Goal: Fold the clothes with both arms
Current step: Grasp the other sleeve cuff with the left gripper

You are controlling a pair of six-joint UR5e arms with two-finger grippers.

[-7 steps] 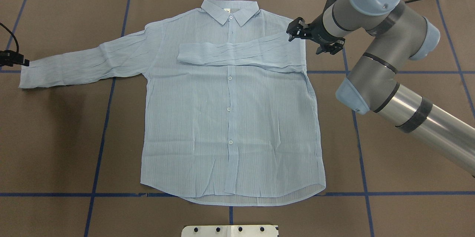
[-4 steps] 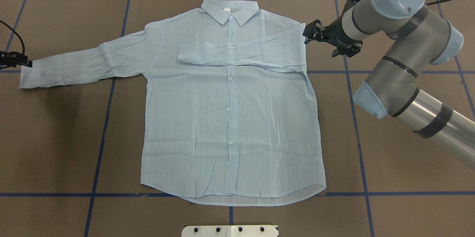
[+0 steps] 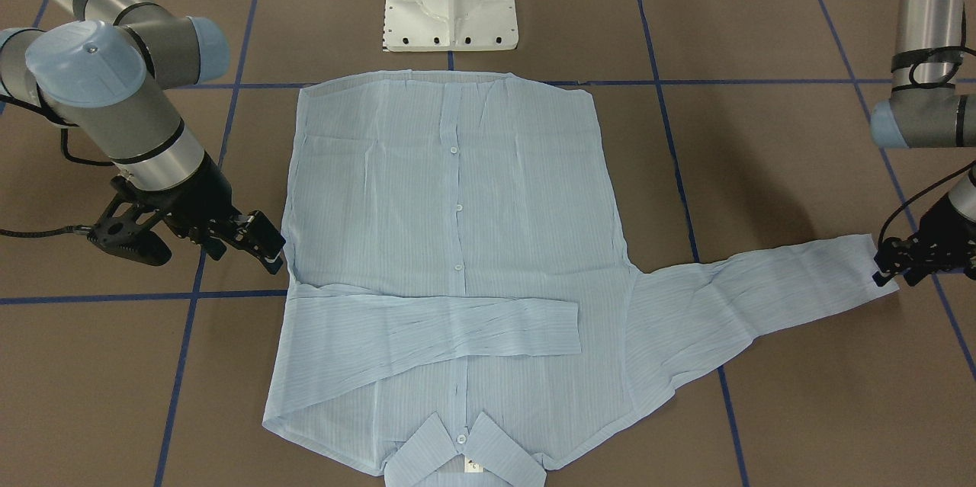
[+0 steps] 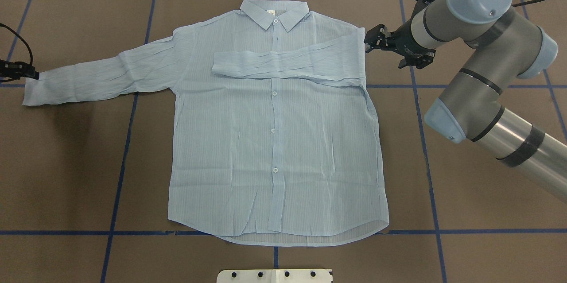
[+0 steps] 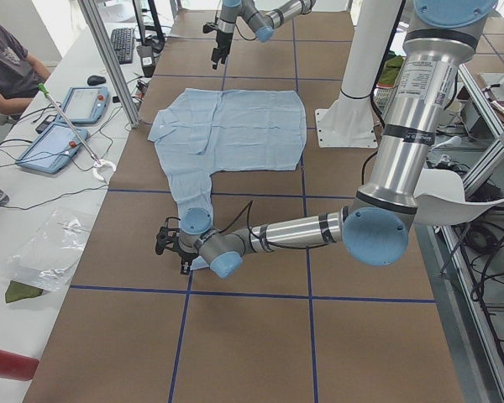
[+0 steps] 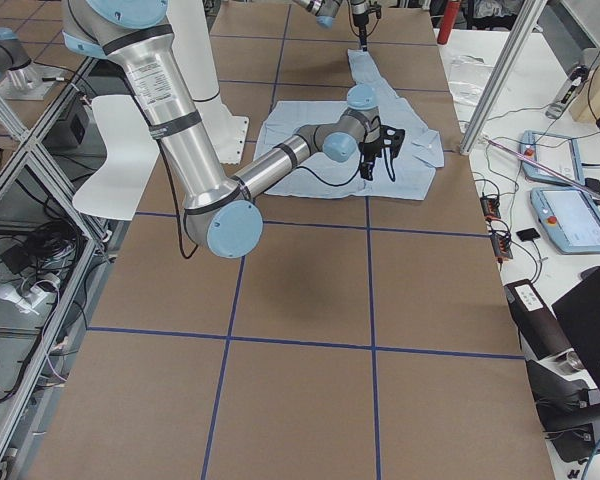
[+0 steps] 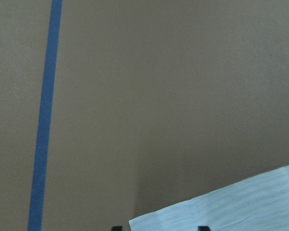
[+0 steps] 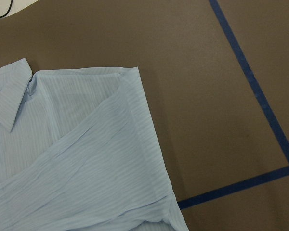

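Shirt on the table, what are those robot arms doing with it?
The light blue shirt is being folded. It lies flat, buttons up, on the brown table. One sleeve is already folded across the chest, and the right tool sits just beside that shoulder, open and holding nothing. The other sleeve is stretched out sideways. The left tool is at its cuff, open, with the cuff's edge between its fingertips.

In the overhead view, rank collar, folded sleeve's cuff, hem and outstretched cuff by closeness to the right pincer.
From the right pincer:
1. Collar, far edge.
2. Folded sleeve's cuff, on the chest.
3. Hem, near edge.
4. Outstretched cuff, far left.
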